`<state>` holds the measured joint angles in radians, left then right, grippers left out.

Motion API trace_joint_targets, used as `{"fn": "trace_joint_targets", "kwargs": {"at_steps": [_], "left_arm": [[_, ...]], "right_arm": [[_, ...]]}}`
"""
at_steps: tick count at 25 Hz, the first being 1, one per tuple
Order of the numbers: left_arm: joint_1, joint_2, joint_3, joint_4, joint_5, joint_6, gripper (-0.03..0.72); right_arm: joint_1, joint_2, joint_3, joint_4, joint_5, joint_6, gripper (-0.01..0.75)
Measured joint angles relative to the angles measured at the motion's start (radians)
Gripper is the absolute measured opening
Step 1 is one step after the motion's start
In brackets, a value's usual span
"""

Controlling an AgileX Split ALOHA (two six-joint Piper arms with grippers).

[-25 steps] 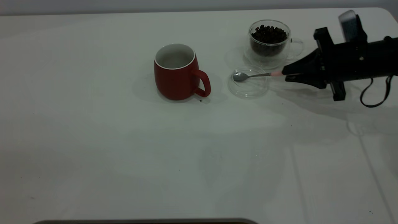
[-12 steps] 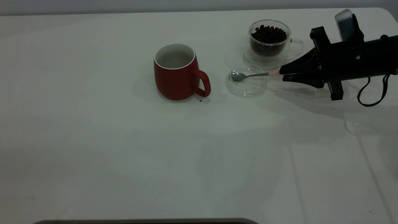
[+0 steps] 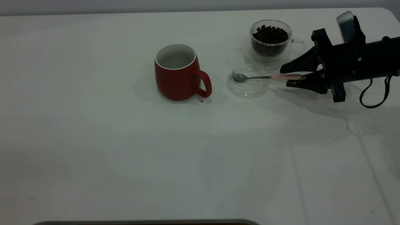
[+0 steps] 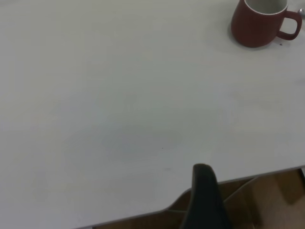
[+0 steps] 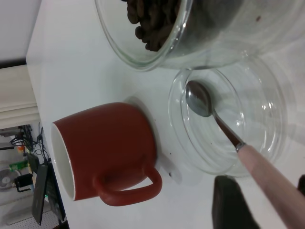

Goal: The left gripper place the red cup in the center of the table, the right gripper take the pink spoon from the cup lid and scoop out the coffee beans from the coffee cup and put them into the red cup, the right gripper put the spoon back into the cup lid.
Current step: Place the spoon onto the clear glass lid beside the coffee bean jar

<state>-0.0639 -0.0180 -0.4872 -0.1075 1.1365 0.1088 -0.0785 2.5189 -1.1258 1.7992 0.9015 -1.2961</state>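
Observation:
The red cup [image 3: 176,78] stands upright near the middle of the table [image 3: 125,140], handle toward the cup lid [image 3: 250,90]. The pink spoon [image 3: 256,77] lies with its metal bowl in the lid and its pink handle sticking out to the right. My right gripper [image 3: 286,76] is open, its jaws spread on either side of that handle. Behind the lid stands the coffee cup [image 3: 270,47], full of coffee beans [image 3: 270,33]. The right wrist view shows the spoon [image 5: 209,112], lid [image 5: 178,124], red cup [image 5: 105,152] and beans [image 5: 152,19]. One dark finger [image 4: 205,200] of my left gripper hangs over the table's edge, far from the red cup [image 4: 259,24].
A tiny dark speck [image 3: 201,100] lies by the red cup's base. The right arm's black body and cable [image 3: 372,93] stretch in from the right edge. Brown floor [image 4: 271,200] shows past the table edge in the left wrist view.
The right gripper was shut on the spoon's pink handle and has now opened. The spoon stays with its bowl in the lid, and more of the handle shows.

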Motion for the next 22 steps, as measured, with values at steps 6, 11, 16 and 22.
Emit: {"fn": "trace_joint_targets", "kwargs": {"at_steps": [6,11,16,22], "left_arm": [[0.0,0.0,0.0,0.0,0.0,0.0,0.586],[0.0,0.0,0.0,0.0,0.0,0.0,0.586],[0.0,0.0,0.0,0.0,0.0,0.0,0.586],[0.0,0.0,0.0,0.0,0.0,0.0,0.586]], "right_arm": [[0.0,0.0,0.0,0.0,-0.025,-0.007,0.498],[0.0,0.0,0.0,-0.002,-0.039,-0.003,0.565],[-0.011,-0.01,0.0,-0.063,-0.043,0.024,0.574],[-0.105,-0.073,0.0,-0.271,-0.043,0.182,0.575]]}}
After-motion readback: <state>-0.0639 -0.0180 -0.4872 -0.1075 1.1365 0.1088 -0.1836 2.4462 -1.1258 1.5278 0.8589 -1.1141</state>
